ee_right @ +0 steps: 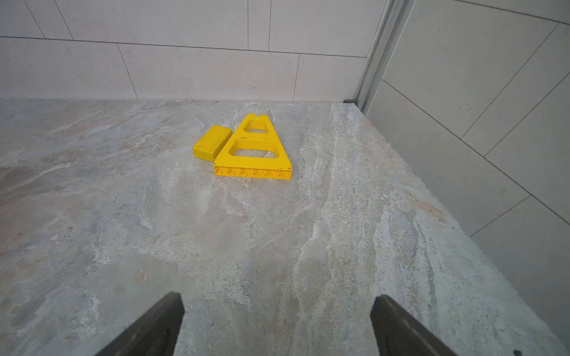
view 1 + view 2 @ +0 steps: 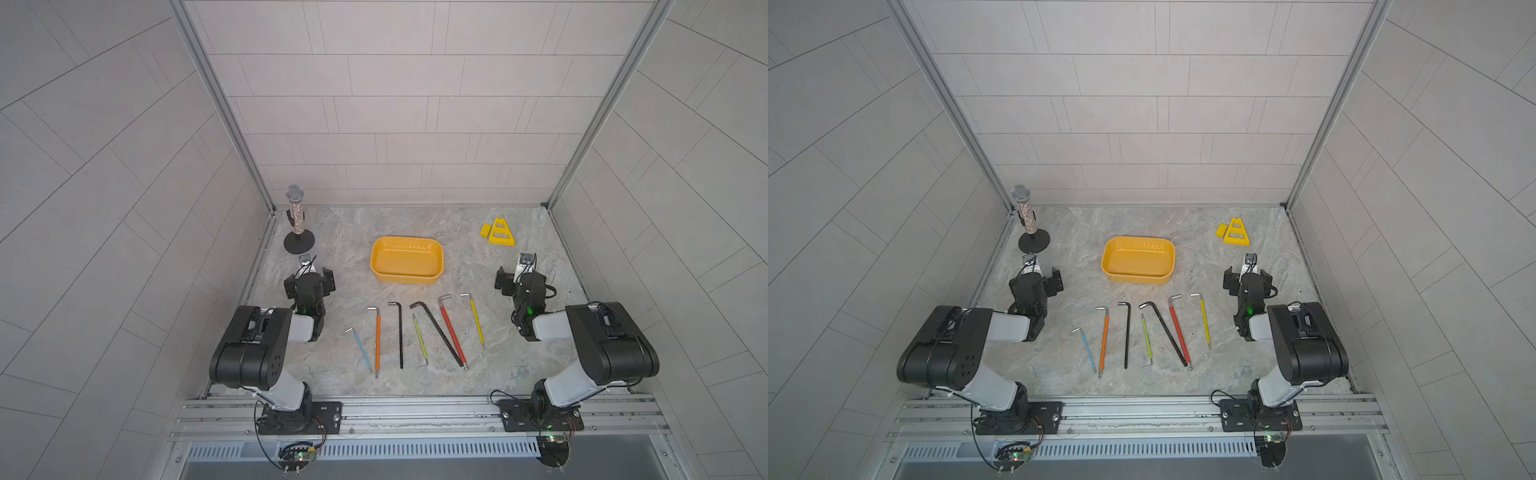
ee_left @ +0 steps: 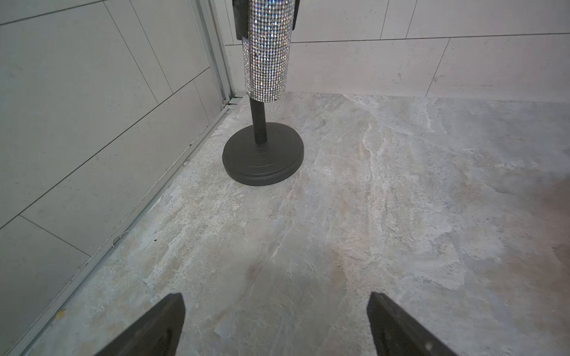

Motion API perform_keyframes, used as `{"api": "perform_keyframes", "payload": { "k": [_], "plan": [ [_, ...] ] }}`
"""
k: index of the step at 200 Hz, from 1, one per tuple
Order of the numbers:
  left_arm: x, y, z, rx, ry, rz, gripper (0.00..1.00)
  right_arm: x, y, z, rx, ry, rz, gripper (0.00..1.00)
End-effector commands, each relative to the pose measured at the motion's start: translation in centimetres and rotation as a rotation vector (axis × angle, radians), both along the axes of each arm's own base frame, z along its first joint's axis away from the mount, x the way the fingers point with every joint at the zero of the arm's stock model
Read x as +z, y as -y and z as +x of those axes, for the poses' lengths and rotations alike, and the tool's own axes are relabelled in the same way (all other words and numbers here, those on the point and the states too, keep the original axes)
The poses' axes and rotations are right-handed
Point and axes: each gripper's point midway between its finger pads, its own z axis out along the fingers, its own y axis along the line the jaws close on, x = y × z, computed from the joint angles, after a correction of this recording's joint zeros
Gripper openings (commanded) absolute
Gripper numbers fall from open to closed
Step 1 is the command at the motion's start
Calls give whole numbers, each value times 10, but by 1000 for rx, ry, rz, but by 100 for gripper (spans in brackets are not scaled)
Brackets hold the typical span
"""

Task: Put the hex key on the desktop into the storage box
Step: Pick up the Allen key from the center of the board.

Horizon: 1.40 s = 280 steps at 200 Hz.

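Several hex keys lie in a row on the marbled desktop, in both top views: blue, orange, black, green, a longer black one, red and yellow. Behind them stands the yellow storage box, with nothing in it. My left gripper hovers left of the box, open, with only bare stone between its fingers. My right gripper hovers right of the box, also open and holding nothing. Neither wrist view shows the keys or the box.
A rhinestone microphone on a black round stand is at the back left corner, just ahead of the left gripper. A yellow triangular stand and a small yellow block lie back right. Tiled walls enclose three sides.
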Motion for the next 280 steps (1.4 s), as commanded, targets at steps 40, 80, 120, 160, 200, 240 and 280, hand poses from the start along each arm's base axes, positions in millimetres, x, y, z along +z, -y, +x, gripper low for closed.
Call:
{"api": "perform_keyframes", "payload": {
  "k": [40,80,120,160,200,240,280],
  "plan": [
    [6,-1,5,2,10,10,100,1,2,1,-5,-4,-6,100],
    [6,-1,5,3,10,10,100,1,2,1,-5,-5,-7,100],
    [6,-2,5,3,9,10,100,1,2,2,-5,-5,-7,100],
    [6,-2,5,3,9,7,100,1,2,1,-6,-6,-6,100],
    [9,-10,1,56,24,9,100,2,2,1,-7,-4,-9,100],
    [38,-20,-8,136,22,28,100,28,17,-3,-111,-29,-16,100],
    [66,-36,-28,281,44,-7,100,50,21,-5,-142,-87,-9,100]
  ]
}}
